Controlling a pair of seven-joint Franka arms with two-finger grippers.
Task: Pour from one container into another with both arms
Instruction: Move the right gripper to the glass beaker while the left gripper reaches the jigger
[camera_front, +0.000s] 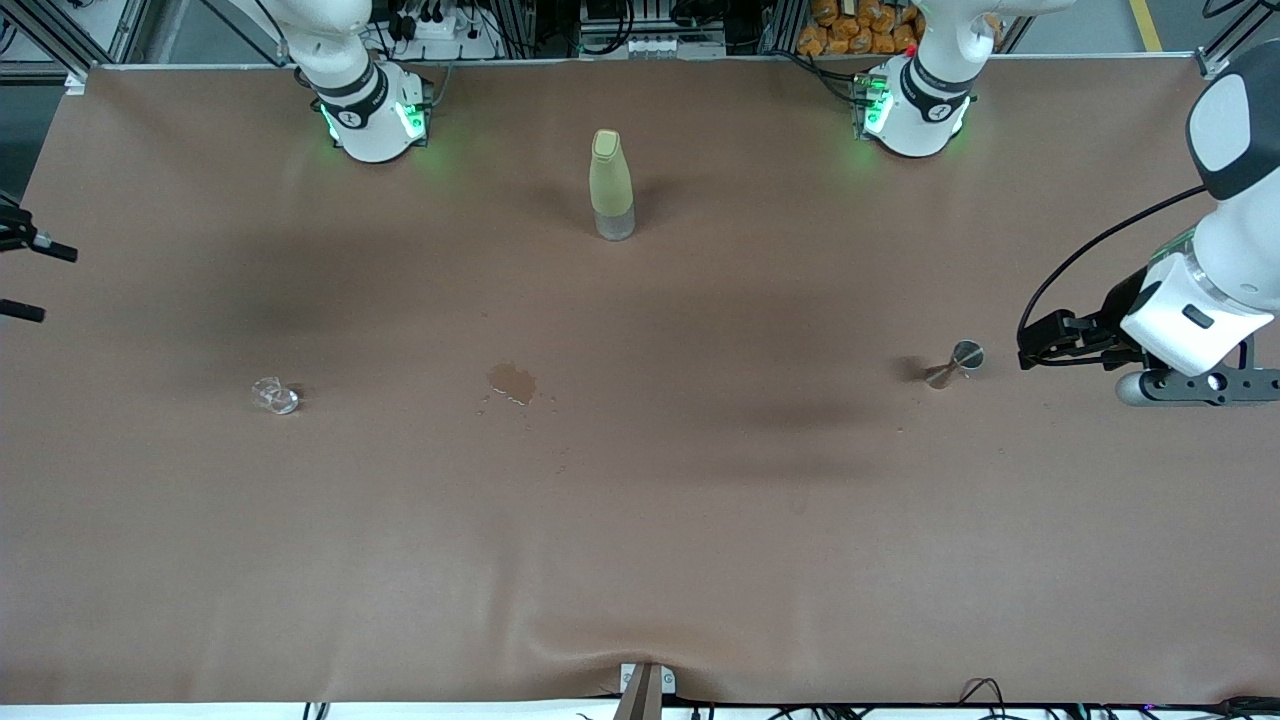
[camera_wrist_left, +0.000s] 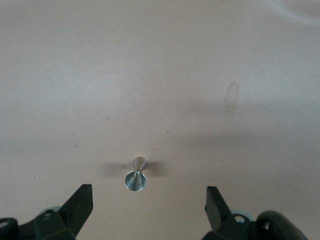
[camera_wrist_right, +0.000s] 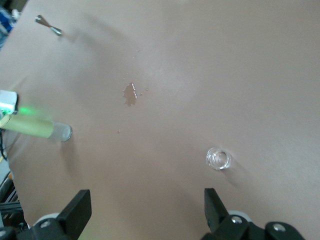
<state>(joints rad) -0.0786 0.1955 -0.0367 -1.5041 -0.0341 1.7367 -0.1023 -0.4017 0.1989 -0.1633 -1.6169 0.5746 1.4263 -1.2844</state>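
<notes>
The metal jigger (camera_front: 957, 361) stands upright toward the left arm's end of the bench (camera_front: 640, 520), long axis vertical, mouth up. The clear glass (camera_front: 275, 396) sits at about eight o'clock from the bench's middle, toward the right arm's end. The tall green bottle (camera_front: 611, 185) stands upright at twelve o'clock, and a brown spill (camera_front: 512, 381) lies between them. The left claw (camera_wrist_left: 149, 199) hangs over the jigger, fingers wide apart, empty. The right claw (camera_wrist_right: 147, 204) hangs near the glass, equally spread and empty; the front view cuts it off.

High front camera, two wrist cameras

Matt brown cloth table (camera_front: 700, 520), shiny metal jigger (camera_front: 955, 363), clear glass cup (camera_front: 275, 396), matt yellow-green bottle (camera_front: 610, 180).
</notes>
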